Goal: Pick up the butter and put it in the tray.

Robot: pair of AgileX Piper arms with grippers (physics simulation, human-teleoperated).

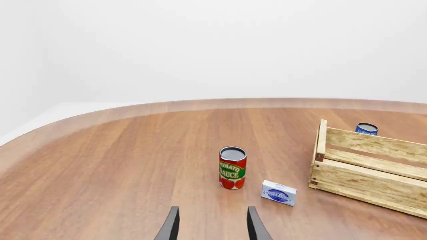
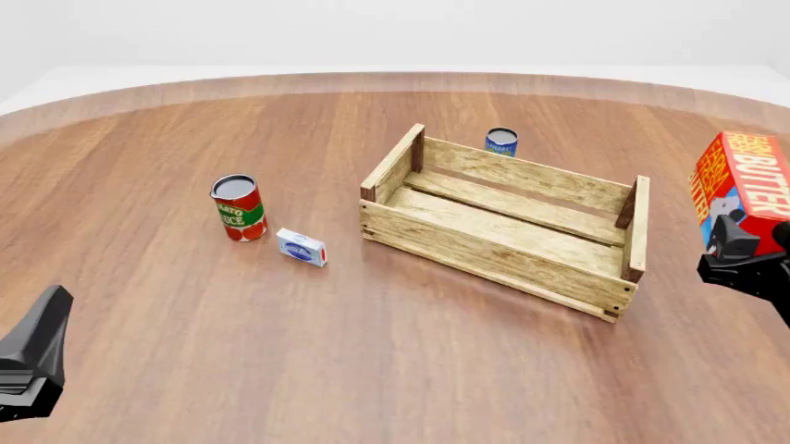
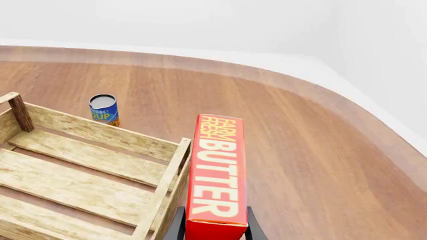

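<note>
The butter (image 2: 741,180), a red carton with yellow lettering, hangs above the table just past the tray's right end, with my right gripper (image 2: 738,245) shut on its lower end. In the right wrist view the butter (image 3: 217,175) stands between the dark fingers (image 3: 175,226), beside the tray's end wall (image 3: 167,185). The tray (image 2: 494,254), a light wooden slatted crate, sits mid-table and holds nothing. My left gripper (image 2: 37,356) hovers at the near left, open, and the left wrist view shows nothing between its fingers (image 1: 172,222).
A tomato sauce can (image 2: 239,207) and a small blue-and-white box (image 2: 302,247) stand left of the tray. A blue can (image 2: 501,141) stands just behind the tray's far wall. The round table's edge curves close on the right.
</note>
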